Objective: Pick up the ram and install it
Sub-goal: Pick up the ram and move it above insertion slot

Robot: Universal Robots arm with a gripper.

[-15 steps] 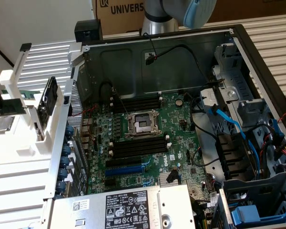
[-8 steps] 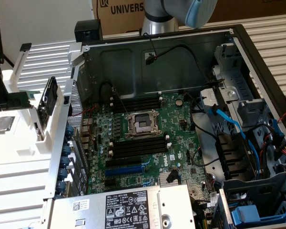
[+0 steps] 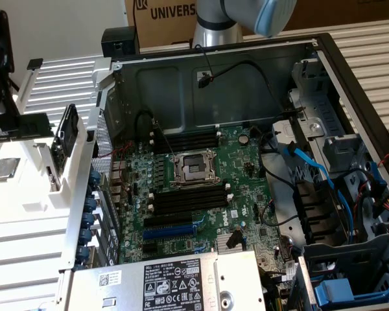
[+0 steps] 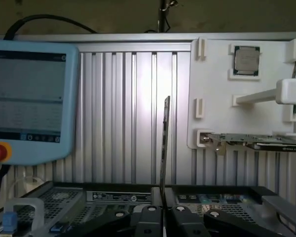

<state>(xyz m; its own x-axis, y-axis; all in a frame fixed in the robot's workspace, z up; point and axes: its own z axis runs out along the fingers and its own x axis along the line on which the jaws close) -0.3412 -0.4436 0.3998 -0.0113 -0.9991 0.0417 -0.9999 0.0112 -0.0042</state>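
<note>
Pick-up looks done: the black two-finger gripper (image 4: pixel 163 219) has its jaws pinching the long, thin circuit-board ram stick (image 4: pixel 164 143), which stands upright and edge-on w/ the ribbed metal table (image 4: pixel 118 113) behind. Install not yet done: the black memory slots (image 3: pixel 189 197) on the green motherboard (image 3: pixel 207 227) look empty.

Cardboard box (image 3: pixel 163 27) reads "UNIVERS", apparently cut off.

Silver-grey tubular arm (image 3: pixel 211 29), light-blue joint cap (image 3: pixel 272 16); black end effector (image 4: pixel 163 211).
</note>
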